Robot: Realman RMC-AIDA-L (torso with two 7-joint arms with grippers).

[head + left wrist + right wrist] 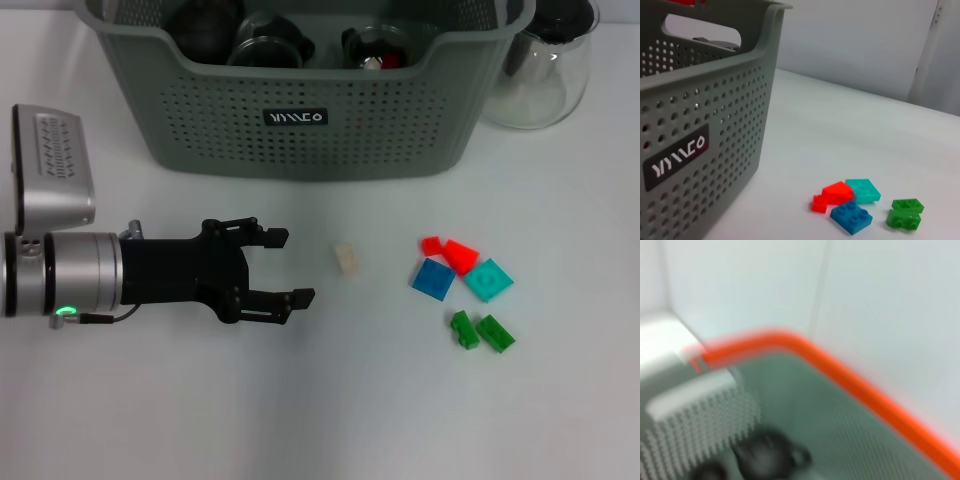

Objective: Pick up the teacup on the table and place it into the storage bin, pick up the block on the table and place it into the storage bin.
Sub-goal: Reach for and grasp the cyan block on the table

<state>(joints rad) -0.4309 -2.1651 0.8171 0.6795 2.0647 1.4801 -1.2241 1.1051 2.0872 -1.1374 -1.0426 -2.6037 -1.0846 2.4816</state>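
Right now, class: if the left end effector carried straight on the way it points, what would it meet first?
Probably the small cream block, lying just ahead of the open left end effector on the table. The coloured blocks lie farther along. Height is unclear, so it might pass above.

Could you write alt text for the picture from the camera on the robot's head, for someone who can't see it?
A black left gripper hovers open over a white table, pointing at a small cream block. Past it lie red, blue, teal and green blocks; behind stands a grey-green storage bin of dark cups.
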